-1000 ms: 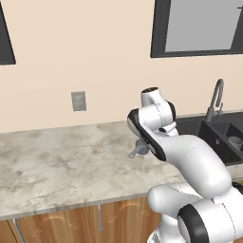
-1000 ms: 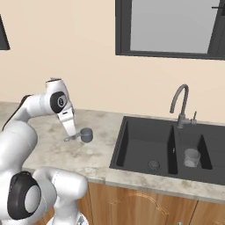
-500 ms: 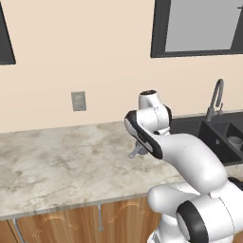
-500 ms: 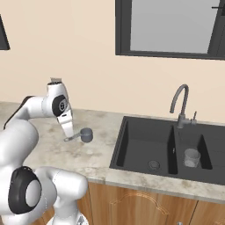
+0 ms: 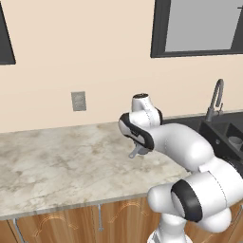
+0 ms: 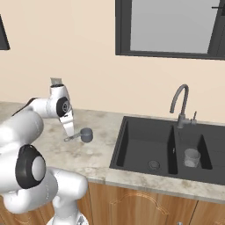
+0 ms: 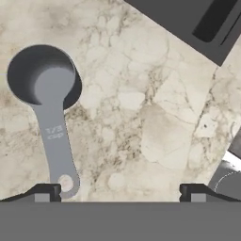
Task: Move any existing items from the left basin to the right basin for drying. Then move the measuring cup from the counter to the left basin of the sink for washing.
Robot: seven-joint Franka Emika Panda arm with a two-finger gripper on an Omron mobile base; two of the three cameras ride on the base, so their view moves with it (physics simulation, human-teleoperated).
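You're on the measuring cup [image 7: 44, 77] step: the claw [image 7: 120, 190] hangs fully open and empty; shift left over its handle, lower, close.

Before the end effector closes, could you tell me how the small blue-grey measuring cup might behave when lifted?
The small blue-grey measuring cup looks rigid and probably light. Gripped by its flat straight handle, the bowl end may droop or swivel. Pushed on the marbled stone counter, it would likely slide or pivot, not roll.
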